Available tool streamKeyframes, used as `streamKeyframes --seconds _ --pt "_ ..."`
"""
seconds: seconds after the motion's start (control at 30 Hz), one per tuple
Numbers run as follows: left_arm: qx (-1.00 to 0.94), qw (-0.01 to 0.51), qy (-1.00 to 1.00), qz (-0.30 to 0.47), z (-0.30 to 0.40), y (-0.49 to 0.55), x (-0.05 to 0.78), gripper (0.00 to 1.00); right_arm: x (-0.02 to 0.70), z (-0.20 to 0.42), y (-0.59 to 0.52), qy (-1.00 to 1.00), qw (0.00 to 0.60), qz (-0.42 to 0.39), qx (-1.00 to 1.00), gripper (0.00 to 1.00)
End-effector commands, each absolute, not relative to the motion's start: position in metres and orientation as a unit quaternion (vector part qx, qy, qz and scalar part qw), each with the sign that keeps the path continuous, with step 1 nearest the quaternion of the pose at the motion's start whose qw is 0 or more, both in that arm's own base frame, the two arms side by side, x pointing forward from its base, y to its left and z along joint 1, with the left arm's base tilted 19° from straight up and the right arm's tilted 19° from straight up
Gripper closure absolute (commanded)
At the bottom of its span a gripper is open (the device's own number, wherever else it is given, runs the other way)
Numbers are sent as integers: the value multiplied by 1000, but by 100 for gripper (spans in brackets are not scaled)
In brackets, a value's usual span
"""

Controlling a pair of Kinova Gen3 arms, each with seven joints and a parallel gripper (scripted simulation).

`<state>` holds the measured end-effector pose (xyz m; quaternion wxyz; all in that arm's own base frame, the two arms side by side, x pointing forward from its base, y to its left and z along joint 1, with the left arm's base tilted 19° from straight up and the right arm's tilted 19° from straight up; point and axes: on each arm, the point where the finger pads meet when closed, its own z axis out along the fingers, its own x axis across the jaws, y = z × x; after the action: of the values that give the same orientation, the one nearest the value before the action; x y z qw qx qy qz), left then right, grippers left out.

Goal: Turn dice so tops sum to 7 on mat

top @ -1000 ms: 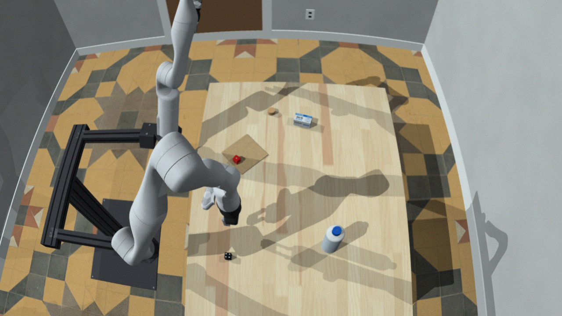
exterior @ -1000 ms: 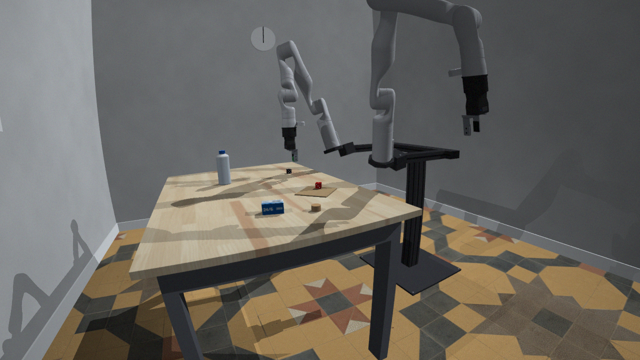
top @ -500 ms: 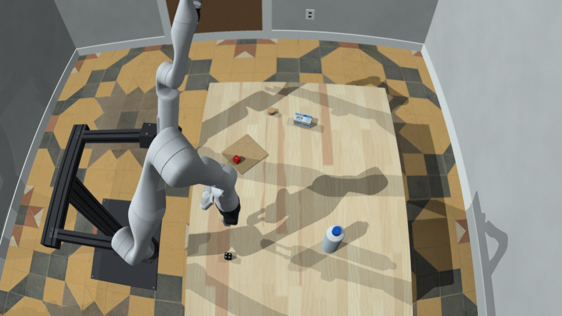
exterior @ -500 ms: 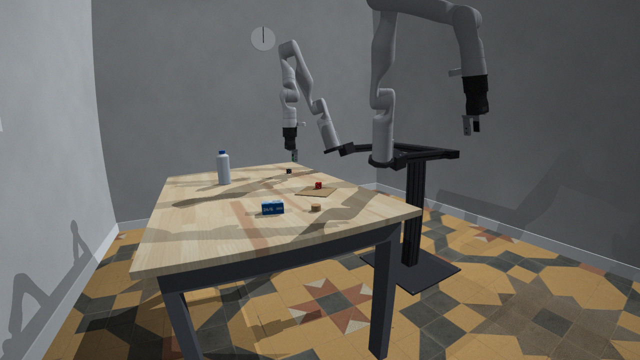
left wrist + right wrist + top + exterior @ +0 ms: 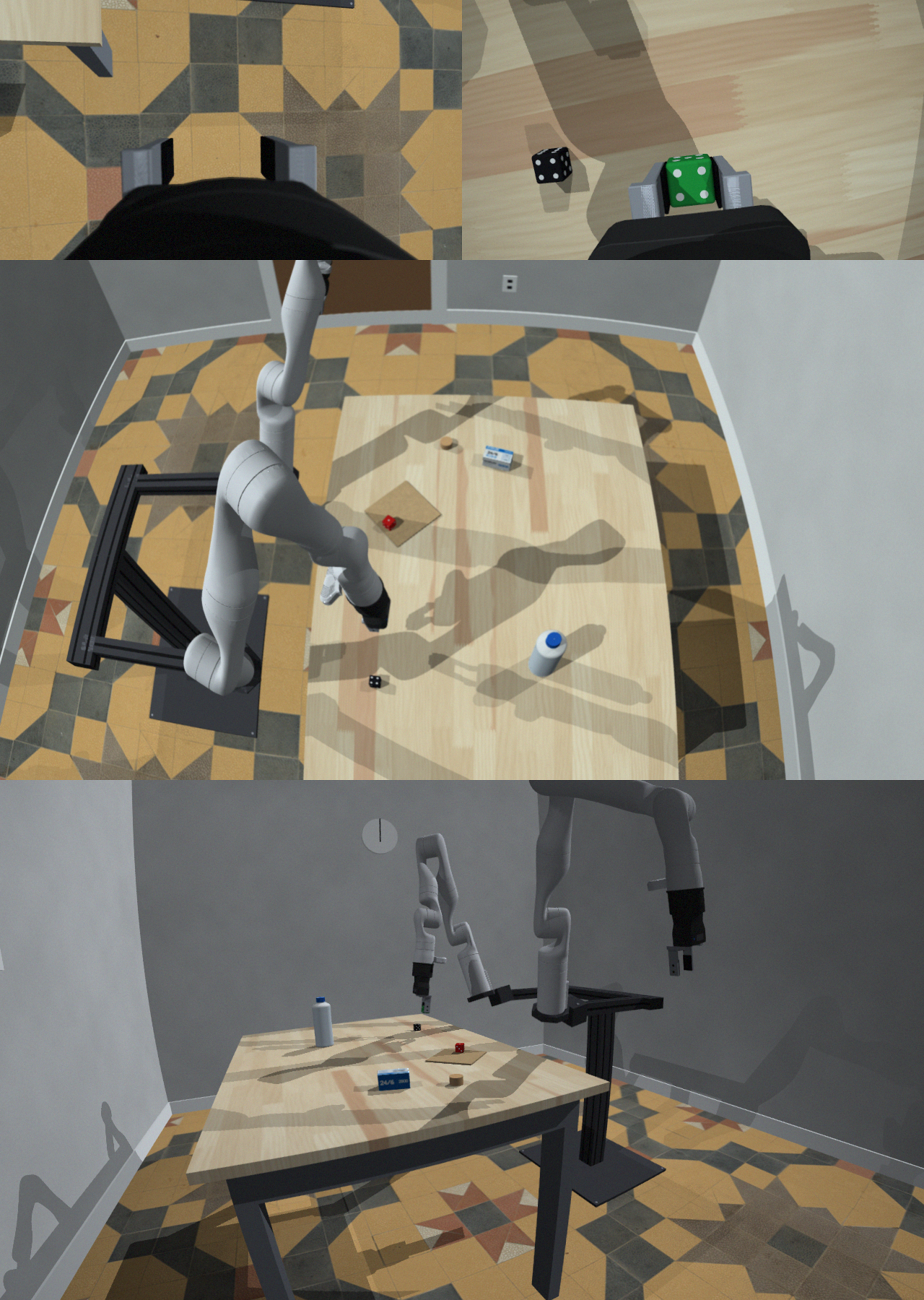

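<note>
Between the pads of your right pincer (image 5: 425, 1004) (image 5: 691, 184), low centre of the right wrist frame, you have the green die (image 5: 691, 182) gripped above the tabletop (image 5: 600, 596) (image 5: 258, 1103) (image 5: 823, 108). Left of it there, the black die (image 5: 375, 681) (image 5: 416, 1027) (image 5: 551, 165) rests on the tabletop. Your left pincer (image 5: 680, 960) (image 5: 217, 155) is spread wide, well apart from the red die (image 5: 388, 521) (image 5: 459, 1047) on the mat (image 5: 413, 508) (image 5: 452, 1058), left of centre in the top frame.

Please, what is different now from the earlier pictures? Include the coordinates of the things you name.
The right arm (image 5: 258, 486) (image 5: 430, 844) moved: in the top view, its elbow and wrist shifted toward the stand. Nothing was newly taken or let go; the right gripper (image 5: 371, 626) (image 5: 425, 1004) (image 5: 690, 177) keeps the green die (image 5: 422, 1009) (image 5: 691, 182). The left arm (image 5: 300, 331) (image 5: 555, 857), red die (image 5: 388, 521) (image 5: 459, 1047) and black die (image 5: 375, 681) (image 5: 416, 1027) (image 5: 550, 166) stayed put.
</note>
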<state>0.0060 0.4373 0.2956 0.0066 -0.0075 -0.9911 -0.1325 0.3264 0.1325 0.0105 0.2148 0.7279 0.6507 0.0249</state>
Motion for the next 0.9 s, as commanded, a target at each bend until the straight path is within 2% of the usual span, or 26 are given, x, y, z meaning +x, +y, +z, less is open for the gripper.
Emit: streamKeyframes --seconds 0.0,0.6,0.87 --pt "-7 6 -991 -133 296 437 6 0 327 9 132 650 227 35 725 51" --pt "-7 6 -991 -133 296 437 6 0 323 8 132 642 305 105 696 51" --pt "-7 6 -991 -133 296 437 6 0 322 8 132 629 370 167 663 51"
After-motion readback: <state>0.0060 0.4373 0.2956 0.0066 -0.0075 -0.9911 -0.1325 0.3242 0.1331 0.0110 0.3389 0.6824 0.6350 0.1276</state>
